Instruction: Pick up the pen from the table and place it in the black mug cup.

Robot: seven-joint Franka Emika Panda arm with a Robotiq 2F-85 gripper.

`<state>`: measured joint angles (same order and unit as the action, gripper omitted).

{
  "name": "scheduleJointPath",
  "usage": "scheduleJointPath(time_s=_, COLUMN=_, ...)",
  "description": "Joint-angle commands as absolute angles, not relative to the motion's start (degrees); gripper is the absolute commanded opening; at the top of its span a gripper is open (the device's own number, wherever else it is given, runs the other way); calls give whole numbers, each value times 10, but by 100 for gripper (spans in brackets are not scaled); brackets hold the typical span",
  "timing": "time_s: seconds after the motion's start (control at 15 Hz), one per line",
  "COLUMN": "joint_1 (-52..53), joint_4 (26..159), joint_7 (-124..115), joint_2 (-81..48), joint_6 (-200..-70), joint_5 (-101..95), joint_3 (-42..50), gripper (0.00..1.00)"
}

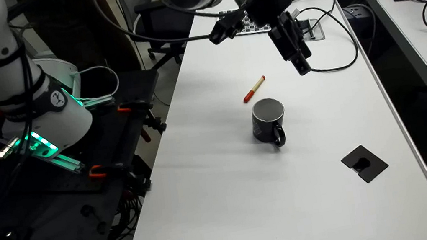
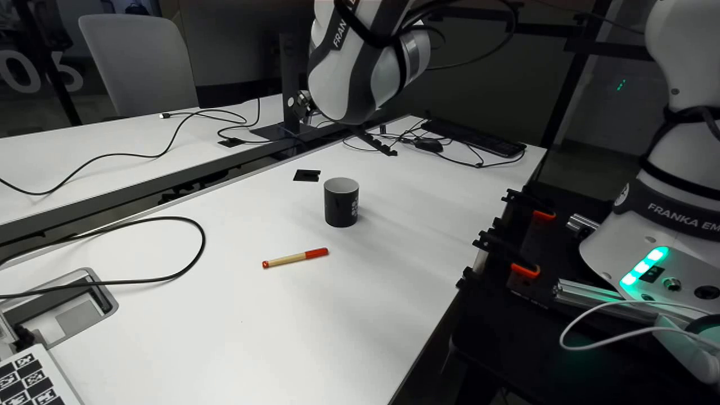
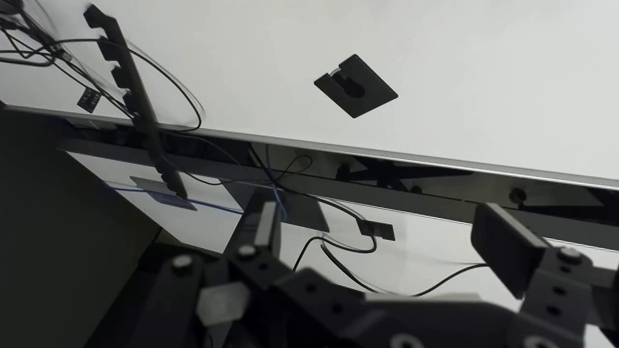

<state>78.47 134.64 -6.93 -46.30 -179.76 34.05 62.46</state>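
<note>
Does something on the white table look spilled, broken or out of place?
Nothing looks spilled or broken; the mug stands upright, the pen lies near it. A black cable looping loosely over the table looks slightly untidy.

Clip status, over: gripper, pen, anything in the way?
Gripper open, empty. Pen lying on table. Upright mug nearby, not touching; nothing seen covering pen.

In all views, a notched plate (image 3: 368, 86) lies flat. In an exterior view, a mouse (image 2: 429, 145) is located beside a black keyboard (image 2: 472, 138); a cable (image 2: 203, 242) crosses a socket box (image 2: 79, 316); a chair (image 2: 135, 62) and monitor (image 2: 242, 53) stand in the background.
</note>
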Motion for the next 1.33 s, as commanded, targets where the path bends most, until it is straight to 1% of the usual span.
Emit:
scheduleJointPath(time_s=0.0, joint_1=777, joint_4=1353, joint_7=-112, joint_2=-452, joint_6=-1806, joint_5=285, joint_3=625, gripper=100)
scheduleJointPath(time_s=0.2, joint_1=775, joint_4=1344, joint_7=-136, joint_2=-456, joint_6=-1800, joint_5=264, joint_3=624, gripper=100)
scheduleJointPath(time_s=0.6, joint_1=767, joint_4=1285, joint_7=-193, joint_2=-454, joint_6=-1751, joint_5=217, joint_3=607, gripper=100)
scheduleJointPath(time_s=0.93, joint_1=712, joint_4=1247, joint_7=-135, joint_2=-392, joint_6=-1728, joint_5=127, joint_3=531, gripper=100)
scheduleJointPath(time_s=1.27, joint_1=655, joint_4=1225, joint_7=-98, joint_2=-368, joint_6=-1666, joint_5=20, joint_3=465, gripper=100)
